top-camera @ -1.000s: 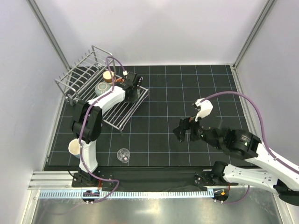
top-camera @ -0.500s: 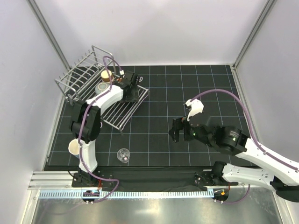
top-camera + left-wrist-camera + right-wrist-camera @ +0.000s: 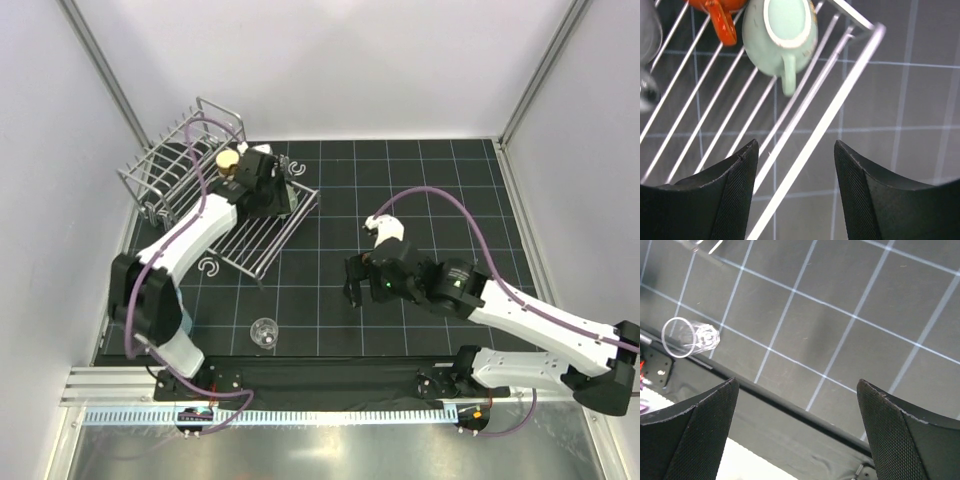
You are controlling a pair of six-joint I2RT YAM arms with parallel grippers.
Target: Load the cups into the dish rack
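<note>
Silver wire catches our eye first: one dish rack (image 3: 250, 245) sits at the far left of the black gridded mat (image 3: 430, 190), with upright slots and a taller basket at its far end and flat parallel bars on its right side.

We count six cups. Four are in the rack. A mint green mug (image 3: 787, 35) lies on the flat bars with its handle pointing toward the near rail. An orange-red cup (image 3: 720, 12) sits just beside it, only its lower part and handle in shot. A beige cup (image 3: 229, 160) sits further in, by the basket. A blurred glassy shape at the left edge of the left wrist view we cannot identify.

Another is the one clear glass (image 3: 264, 332). It stands alone near the mat's near edge, left of centre, well apart from the rack.

There are two grippers. The left gripper (image 3: 272, 195) hangs over the rack's flat bars, jaws parted and gripping nothing. The right gripper (image 3: 357, 285) hovers mid-mat, fingers spread wide, also bare, and its wrist view shows the glass off to one side.

We spot at least two C-shaped clips (image 3: 210, 266), one by the rack's near corner and one by its far right corner.
</note>
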